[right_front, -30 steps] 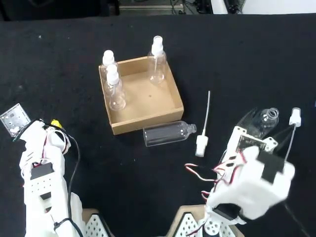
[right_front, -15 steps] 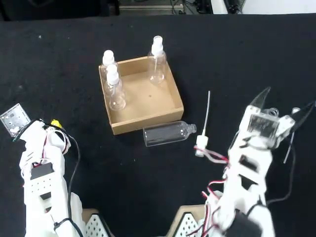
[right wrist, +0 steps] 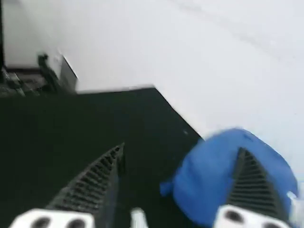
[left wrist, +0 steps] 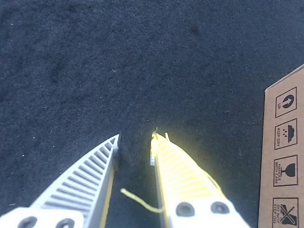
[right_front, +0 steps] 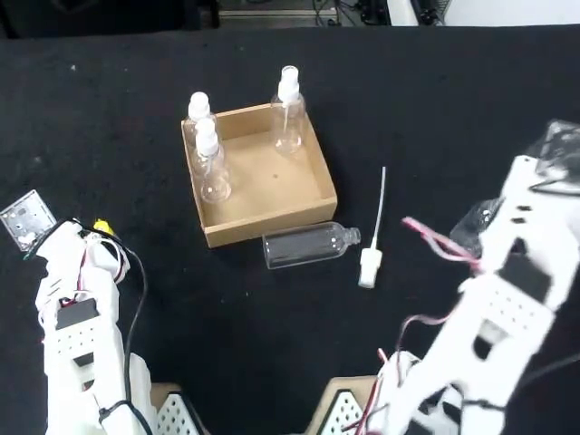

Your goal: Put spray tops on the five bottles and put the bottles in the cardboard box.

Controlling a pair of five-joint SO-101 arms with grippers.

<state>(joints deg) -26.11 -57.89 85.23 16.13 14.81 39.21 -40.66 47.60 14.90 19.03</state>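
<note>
Looking down, I have my right gripper (right wrist: 180, 149) wide open and empty, my left gripper (left wrist: 135, 137) slightly parted near the box (right_front: 272, 225), which apparently holds three capped bottles (right_front: 288, 109), with a bare bottle (right_front: 308, 245) lying just beside it.

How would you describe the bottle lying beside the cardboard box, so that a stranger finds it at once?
On the black table, find the open cardboard box. Just outside its wall nearest the two arms lies a clear bottle on its side. Unlike the three upright bottles in the box, it has no white top; a loose spray top lies by its neck.
</note>
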